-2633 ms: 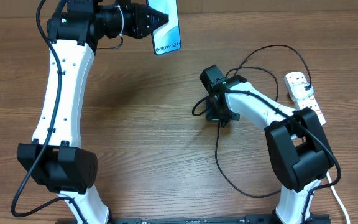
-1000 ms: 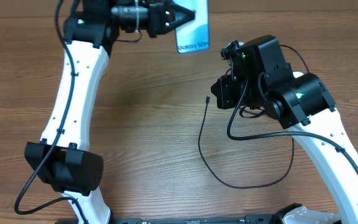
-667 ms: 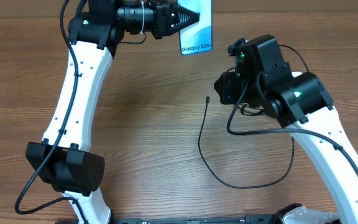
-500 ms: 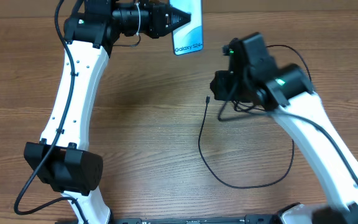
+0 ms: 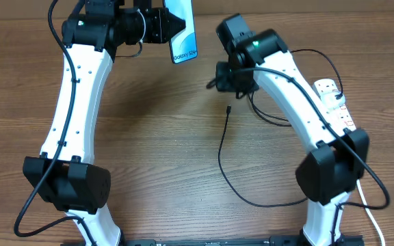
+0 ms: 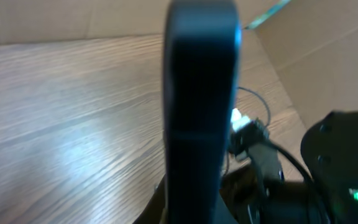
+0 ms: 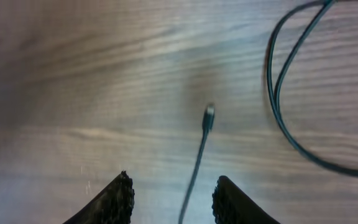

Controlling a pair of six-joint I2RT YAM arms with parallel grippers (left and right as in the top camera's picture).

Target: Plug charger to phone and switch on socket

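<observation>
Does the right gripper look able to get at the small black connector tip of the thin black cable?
Probably yes: the open right gripper hovers near the connector tip, which lies uncovered on the wooden table.

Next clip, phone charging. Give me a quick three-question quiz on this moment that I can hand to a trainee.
1. True or false: the cable tip is plugged into the phone.
2. Fill in: the right gripper, near the cable tip, has its jaws ____.
3. What holds the phone off the table? A) left gripper B) right gripper C) neither

Key: 1 false; 2 open; 3 A.
</observation>
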